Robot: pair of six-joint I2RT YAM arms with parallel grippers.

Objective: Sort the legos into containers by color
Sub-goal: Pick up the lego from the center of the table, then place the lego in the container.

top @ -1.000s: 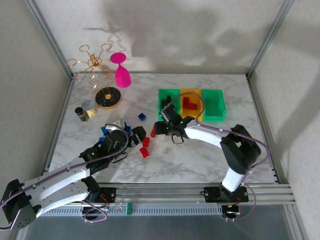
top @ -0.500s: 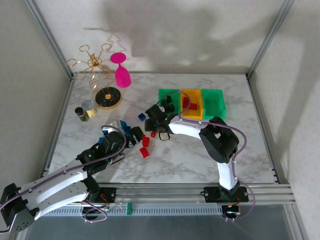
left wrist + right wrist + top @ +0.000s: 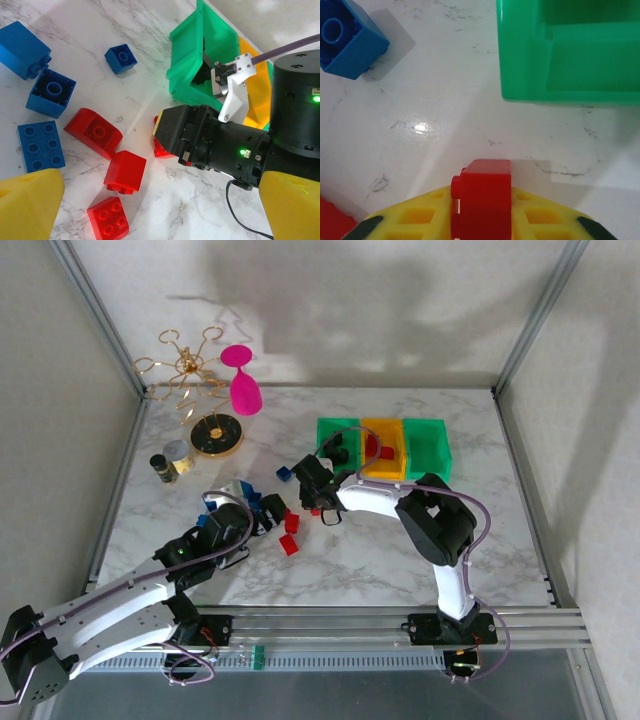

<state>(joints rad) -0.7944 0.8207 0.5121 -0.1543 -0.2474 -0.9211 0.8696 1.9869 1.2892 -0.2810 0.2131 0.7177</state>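
My right gripper (image 3: 481, 212) is shut on a small red lego (image 3: 485, 192) just above the marble, in front of a green container (image 3: 570, 55). From above, that gripper (image 3: 314, 506) sits left of the three containers: green (image 3: 324, 440), orange-yellow (image 3: 395, 466) with red legos (image 3: 378, 448) inside, and green (image 3: 430, 468). My left gripper (image 3: 160, 202) hangs open over loose red legos (image 3: 125, 171) and blue legos (image 3: 50, 92). It faces the right gripper's black body (image 3: 200, 140).
A blue lego (image 3: 350, 42) lies left of the green container. At the back left stand a black-and-gold disc (image 3: 216, 436), a gold wire stand (image 3: 185, 368), a pink glass (image 3: 243, 388) and small jars (image 3: 170, 462). Metal frame posts border the table.
The right gripper swung left from the containers to the loose bricks and closed on a red lego. The left arm has barely moved.
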